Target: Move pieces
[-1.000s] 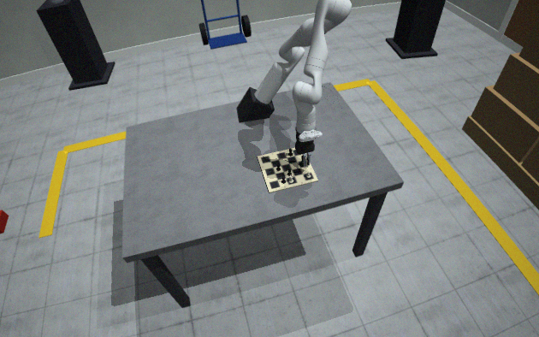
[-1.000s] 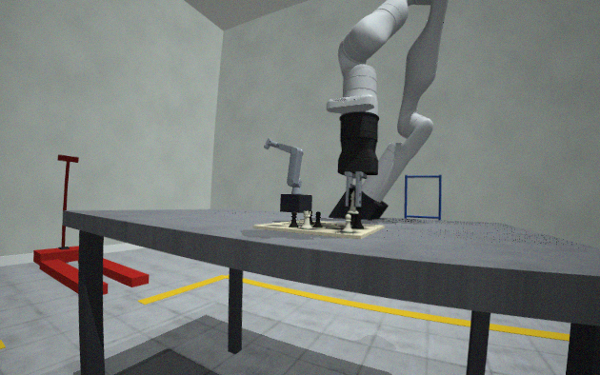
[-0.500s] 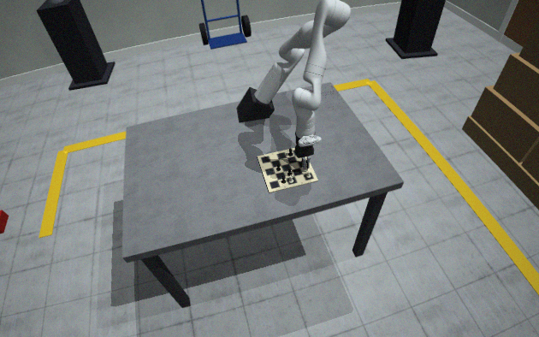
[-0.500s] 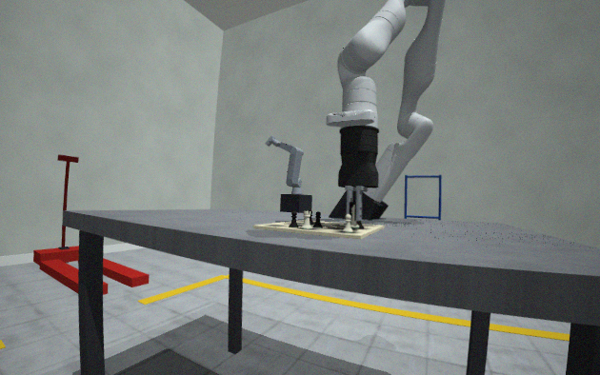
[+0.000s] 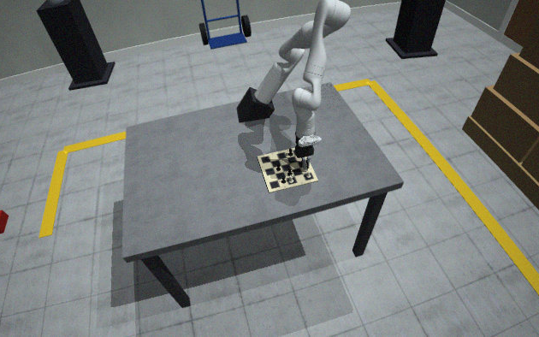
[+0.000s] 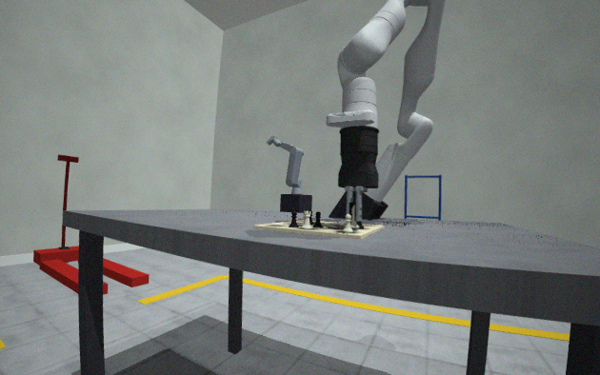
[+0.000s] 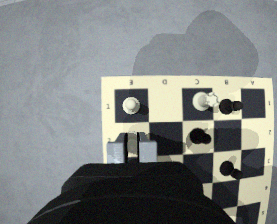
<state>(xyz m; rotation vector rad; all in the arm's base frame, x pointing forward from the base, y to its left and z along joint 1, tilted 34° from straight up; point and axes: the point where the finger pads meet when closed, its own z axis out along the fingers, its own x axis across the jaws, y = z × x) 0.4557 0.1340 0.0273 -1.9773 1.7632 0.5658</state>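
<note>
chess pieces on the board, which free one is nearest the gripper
The white pawn on the dark corner square, alone just ahead of the gripper, which is closed on a white piece. The other white piece and the black ones stand farther right.

Cream-and-black chequered board (image 5: 272,185) on a grey table (image 5: 184,180); yellow floor stripe (image 5: 462,184).

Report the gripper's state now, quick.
Gripper: closed on a white chess piece, low over the board; the piece itself is mostly hidden between the fingers.
</note>
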